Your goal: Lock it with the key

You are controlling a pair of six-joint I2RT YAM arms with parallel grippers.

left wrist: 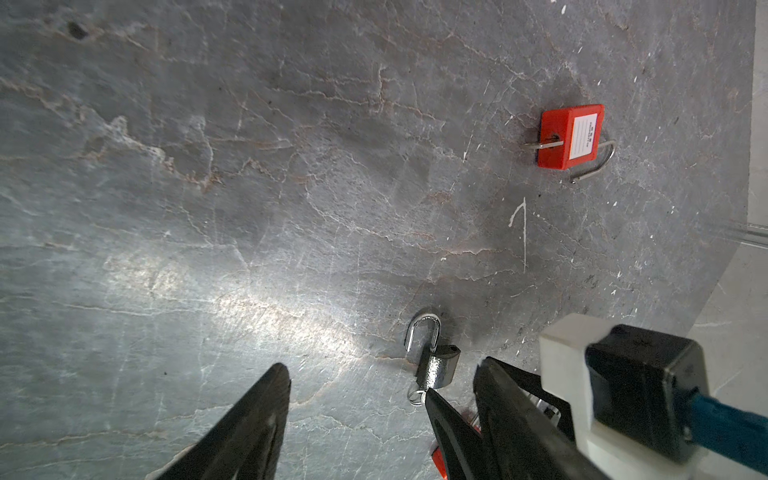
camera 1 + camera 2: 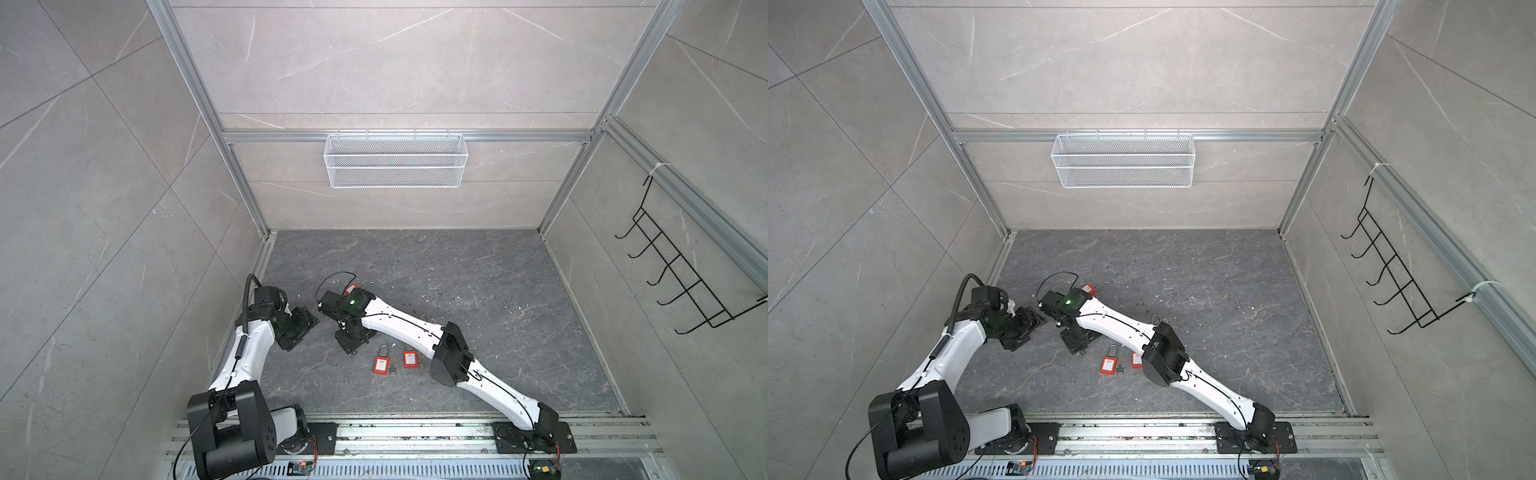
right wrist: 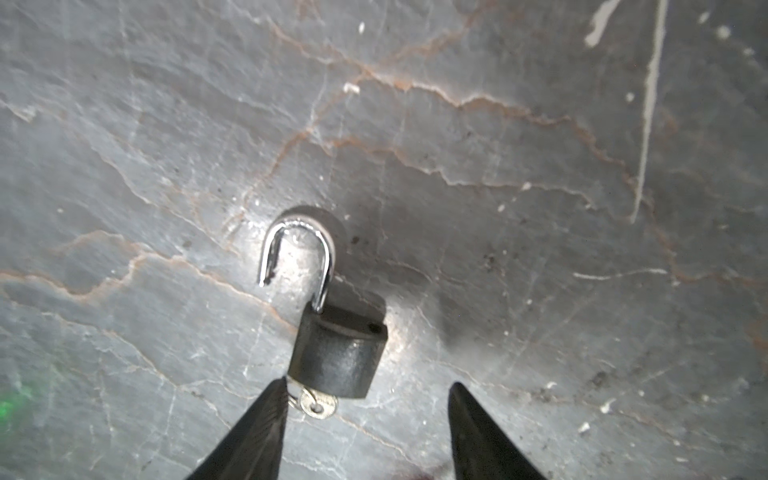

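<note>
now your right gripper (image 2: 352, 343), left of centre in a top view, holds its jaws apart around the padlock (image 3: 338, 357), probably to pinch the key (image 3: 318, 405). the shackle (image 3: 297, 249) is open, so nothing's locked yet.

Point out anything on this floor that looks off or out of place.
The grey padlock lies with its shackle sprung open and a key at its base. A red padlock also has its shackle swung loose. White flecks and a long scratch mark the floor.
</note>
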